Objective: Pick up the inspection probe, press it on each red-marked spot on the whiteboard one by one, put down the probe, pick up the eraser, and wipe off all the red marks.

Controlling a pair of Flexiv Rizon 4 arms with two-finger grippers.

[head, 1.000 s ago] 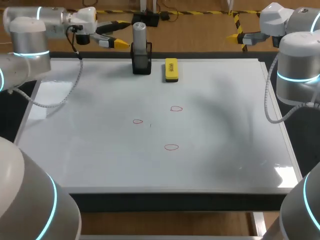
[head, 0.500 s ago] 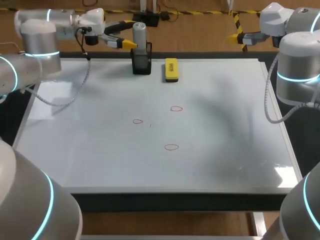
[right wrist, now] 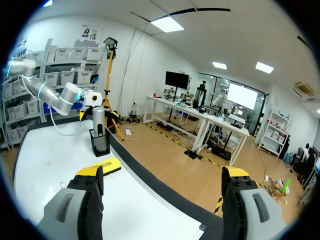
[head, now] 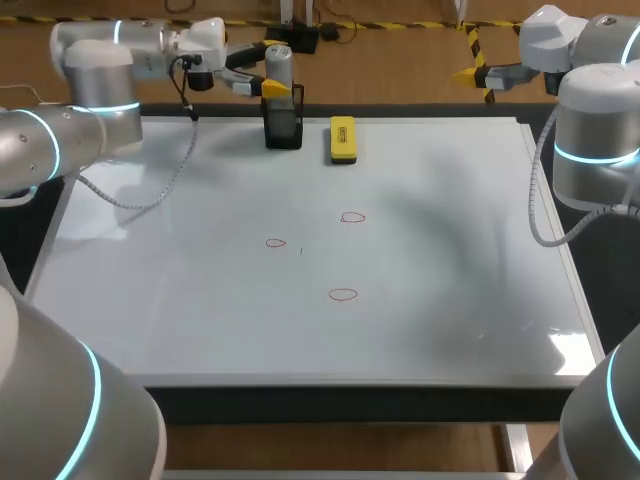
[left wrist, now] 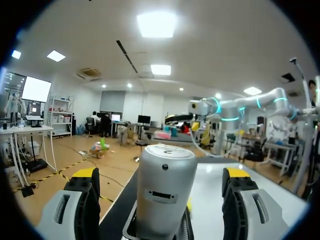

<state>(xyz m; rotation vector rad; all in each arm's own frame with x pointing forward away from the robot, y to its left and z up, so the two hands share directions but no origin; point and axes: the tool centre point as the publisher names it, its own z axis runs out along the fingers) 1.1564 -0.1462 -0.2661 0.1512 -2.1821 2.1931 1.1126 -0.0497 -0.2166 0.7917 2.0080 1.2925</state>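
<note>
The grey cylindrical probe (head: 279, 60) stands upright in a black holder (head: 283, 128) at the whiteboard's far edge. My left gripper (head: 268, 72) is open around the probe's top. In the left wrist view the probe (left wrist: 165, 190) fills the gap between the fingers (left wrist: 84, 200), with space on both sides. The yellow eraser (head: 342, 139) lies just right of the holder. Three red marks (head: 352, 217), (head: 276, 243), (head: 343, 294) sit mid-board. My right gripper (head: 468, 72) hangs open and empty beyond the far right corner; its view shows the probe (right wrist: 99, 122) and eraser (right wrist: 103, 167) far ahead.
The whiteboard (head: 200, 320) covers most of the table, framed by a thin metal rim. My right arm's elbow (head: 596, 140) stands over the board's right edge. A cable (head: 150, 195) from my left arm droops over the far left of the board.
My left arm has swung right along the far edge, bringing its open fingers from left of the holder to either side of the probe. The right arm has not moved.
</note>
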